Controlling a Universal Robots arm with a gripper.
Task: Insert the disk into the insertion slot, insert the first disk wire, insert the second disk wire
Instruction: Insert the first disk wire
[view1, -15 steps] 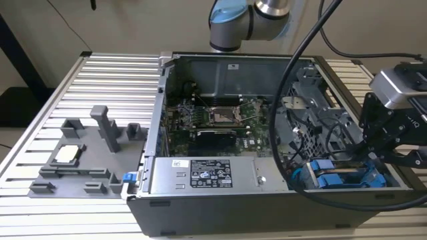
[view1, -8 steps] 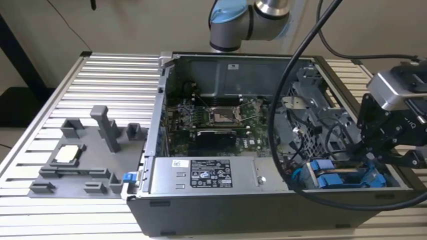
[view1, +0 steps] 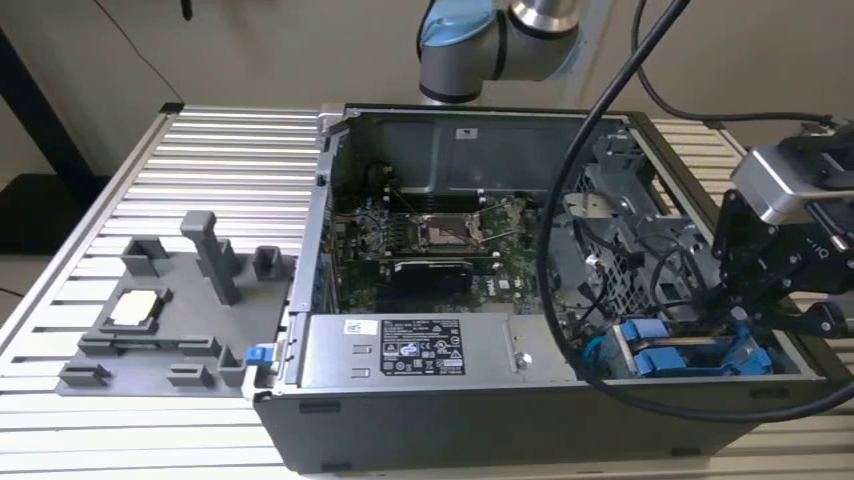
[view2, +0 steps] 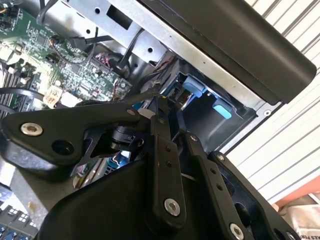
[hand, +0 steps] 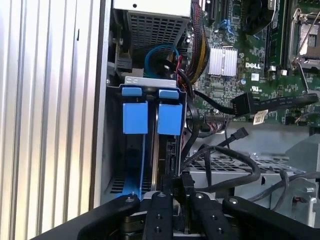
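One blue-framed drive is standing beside an empty blue-tabbed bay in a grey sheet-metal cage, and the gripper (hand: 180, 179) is hanging just short of them, its black linkage lying nearest the lens in both wrist views. Its jaws are looking drawn close together, but whether they are pinching anything I cannot tell.

The disk (hand: 169, 119), the drive in line with the gripper, is sitting in the insertion slot (hand: 150, 79). It is showing its bright blue frame tab and a dark edge, with its face turned out of sight. The empty bay (hand: 135, 117) is lying just beside it, next to the case wall.

The first wrist view is looking straight along the bays towards a perforated grey box (hand: 155, 27) and the green motherboard (hand: 250, 65). The second wrist view is catching the blue tabs side-on beneath the case's dark rim.

The exterior view is adding the whole open computer case (view1: 441, 430) on the slotted table (view1: 214, 150). The cage is lying at four o'clock inside the case, and the gripper is leaning in from three o'clock. A grey fixture tray (view1: 180, 320) is resting at nine o'clock, and the arm's blue-capped joint (view1: 487, 40) is looming at twelve o'clock.
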